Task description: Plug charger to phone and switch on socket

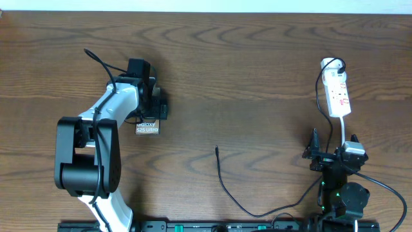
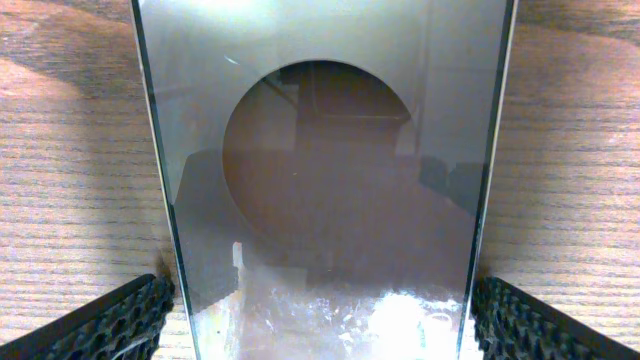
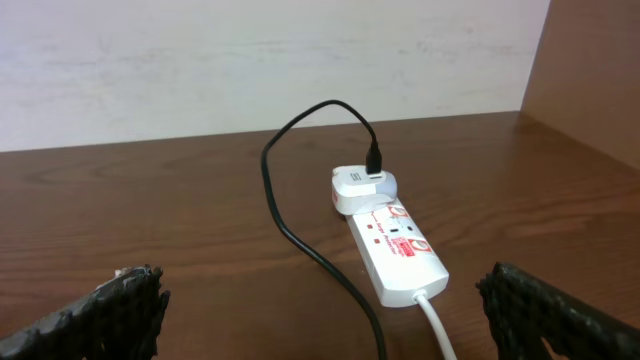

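Note:
The phone [image 1: 147,128] lies flat on the table at the left, its "Galaxy" text showing. In the left wrist view the phone [image 2: 320,180] fills the frame, its brown screen showing an oval. My left gripper [image 1: 153,107] [image 2: 322,320] straddles it, with both finger pads just outside its long edges. The charger's black cable [image 1: 225,183] ends in a free tip at the table's middle and runs to the white plug [image 1: 330,64] in the socket [image 1: 338,95]. My right gripper [image 1: 333,149] [image 3: 320,310] is open and empty, just short of the socket [image 3: 400,250].
The socket's white cord [image 1: 346,129] [image 3: 435,320] runs back between my right fingers. The charger cable [image 3: 300,235] loops up to the white plug [image 3: 360,188]. A white wall stands behind the table's far edge.

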{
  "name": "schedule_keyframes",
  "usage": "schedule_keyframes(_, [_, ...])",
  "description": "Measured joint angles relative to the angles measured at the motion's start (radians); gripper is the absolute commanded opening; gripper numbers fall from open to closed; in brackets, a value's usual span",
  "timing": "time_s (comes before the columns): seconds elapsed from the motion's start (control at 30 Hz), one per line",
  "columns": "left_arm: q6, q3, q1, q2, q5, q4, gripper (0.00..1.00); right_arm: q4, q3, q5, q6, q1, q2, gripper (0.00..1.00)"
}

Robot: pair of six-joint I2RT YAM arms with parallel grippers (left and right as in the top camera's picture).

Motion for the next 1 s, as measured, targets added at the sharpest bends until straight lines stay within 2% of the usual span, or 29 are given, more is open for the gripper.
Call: schedule_keyframes(1.0, [0.0, 0.0, 0.0, 0.0, 0.0, 0.026, 0.98, 0.0, 0.0, 0.0, 0.0, 0.0, 0.0, 0.99])
